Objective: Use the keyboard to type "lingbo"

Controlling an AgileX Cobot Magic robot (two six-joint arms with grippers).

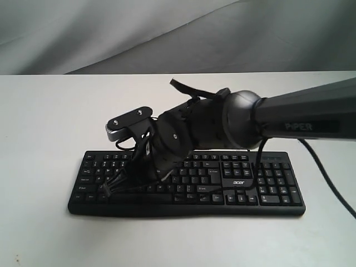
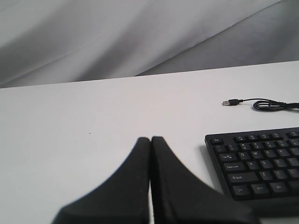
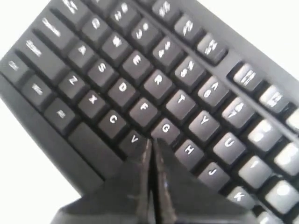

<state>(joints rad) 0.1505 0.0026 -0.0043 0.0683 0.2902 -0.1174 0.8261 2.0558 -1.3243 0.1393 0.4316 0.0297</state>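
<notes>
In the lower middle of the exterior frame, you have the keyboard lying flat on the white desk, long edge across the picture. The number pad is at its right end and the small "acer" logo reads upright. The right arm, marked PIPER, comes in from the right edge of the frame and reaches across the middle. Its wrist covers the centre-left keys. A grey camera bracket sits on that wrist, above the left half of the board.

In the right wrist view, your right tool has its two black fingers pressed together with only a thin seam between them and nothing pinched. The tips sit over the bottom letter row, just beside the V key and near the G key. You cannot tell whether they touch a key. The legends there are blurred but readable.

In the left wrist view, your left tool is also pressed together and holds nothing. It is over bare desk, off the keyboard's Esc and Ctrl end and apart from it. The thin black USB cable lies loose on the desk beyond the keyboard, its plug free. Grey cloth hangs behind the desk.
</notes>
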